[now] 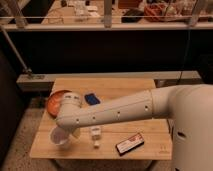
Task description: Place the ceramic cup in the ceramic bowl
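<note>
Packet [130, 144]: a dark flat packet with a red-and-white face is lying near the front edge of the wooden table [125, 86], right of centre.
Ceramic cup [58, 135]: it is sitting mouth up at the front left of the table, apart from the bowl.
Gripper [71, 131]: it is hanging just beside the cup's right rim, under the wrist; wide, narrow or holding the cup cannot be told.
White bottle [95, 135]: it is lying just right of the gripper.
Arm [120, 112]: it is reaching across from the right.
Blue object [91, 98]: it is lying behind the arm.
Ceramic bowl [53, 101]: it is resting at the left edge, partly covered by the wrist.
</note>
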`<state>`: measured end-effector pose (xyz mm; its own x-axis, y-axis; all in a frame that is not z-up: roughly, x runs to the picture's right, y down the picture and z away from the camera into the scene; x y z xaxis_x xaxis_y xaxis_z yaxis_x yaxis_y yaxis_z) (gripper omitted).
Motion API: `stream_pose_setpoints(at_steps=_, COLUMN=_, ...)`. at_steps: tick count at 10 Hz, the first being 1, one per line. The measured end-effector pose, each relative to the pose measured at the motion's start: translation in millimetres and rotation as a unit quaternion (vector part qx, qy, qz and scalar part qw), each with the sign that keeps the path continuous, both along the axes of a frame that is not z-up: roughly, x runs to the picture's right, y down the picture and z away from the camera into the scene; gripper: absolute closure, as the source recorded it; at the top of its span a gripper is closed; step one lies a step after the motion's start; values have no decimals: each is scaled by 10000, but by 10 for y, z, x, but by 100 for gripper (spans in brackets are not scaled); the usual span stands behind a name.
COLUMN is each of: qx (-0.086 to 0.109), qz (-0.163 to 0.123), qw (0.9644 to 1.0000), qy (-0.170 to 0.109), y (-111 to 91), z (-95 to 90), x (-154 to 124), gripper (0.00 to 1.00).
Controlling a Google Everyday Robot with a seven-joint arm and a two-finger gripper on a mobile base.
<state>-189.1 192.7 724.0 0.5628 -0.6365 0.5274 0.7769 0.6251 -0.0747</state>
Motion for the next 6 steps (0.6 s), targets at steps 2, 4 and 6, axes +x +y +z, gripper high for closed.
stream_pose_setpoints(at_steps=2, qx=9, qz=-15, qw=10000, qy=-60, y=43, z=28, x=-26, gripper=20)
stream_pose_setpoints(at_steps=4, qx=-2, qz=-23, qw=9999, qy=-101, y=96, z=63, x=-39, gripper=20)
stream_pose_setpoints(at_steps=6, qx=-13, qz=-62, qw=9998, qy=-176, y=189, z=107, x=-86, gripper=20)
